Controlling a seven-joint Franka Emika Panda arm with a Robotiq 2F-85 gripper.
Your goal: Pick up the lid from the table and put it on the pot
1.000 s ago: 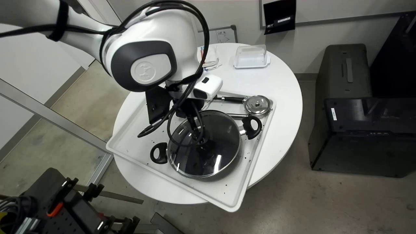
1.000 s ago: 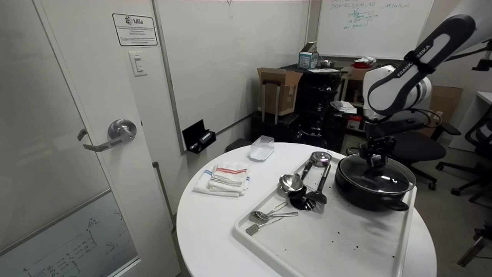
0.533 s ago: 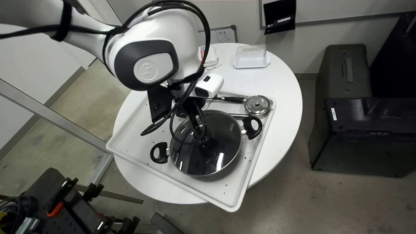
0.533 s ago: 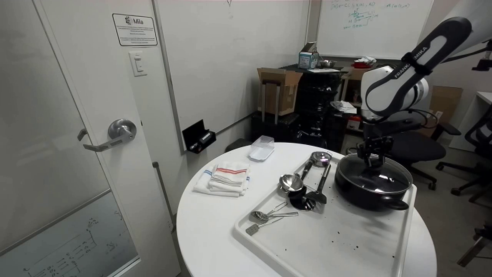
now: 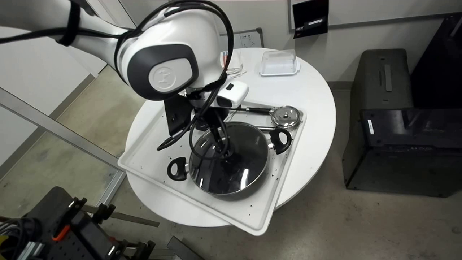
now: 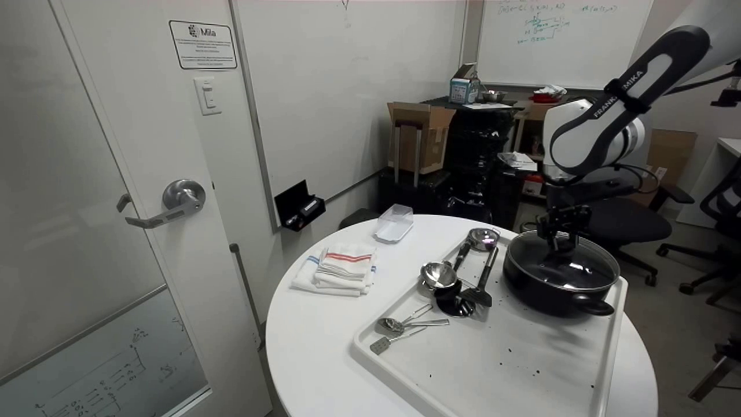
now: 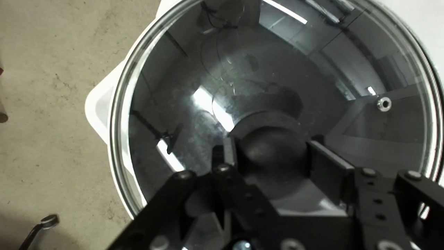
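Note:
The lid [image 5: 249, 148] is a clear glass disc with a metal rim and a black knob [image 7: 274, 149]. It lies roughly level on top of the black pot [image 6: 538, 294], its rim about in line with the pot's rim. The lid also shows in the other views [image 6: 593, 269] [image 7: 277, 59]. My gripper [image 7: 272, 152] stands above the lid's middle, its pads [image 7: 327, 165] against both sides of the knob. In both exterior views the gripper [image 5: 226, 152] [image 6: 561, 248] hides most of the knob. The pot's inside shows only darkly through the glass.
The pot stands on a white tray [image 6: 492, 365] on the round white table [image 6: 312, 336]. Strainers and a black spatula [image 6: 477, 295] lie beside the pot, small utensils [image 6: 393, 325] farther off. Folded towels [image 6: 344, 269] and a clear box [image 6: 395, 225] stand on the table.
My gripper and the lid have shifted slightly, to the right in an exterior view, and the lid's rim now lines up closer with the pot. The pot has moved very slightly.

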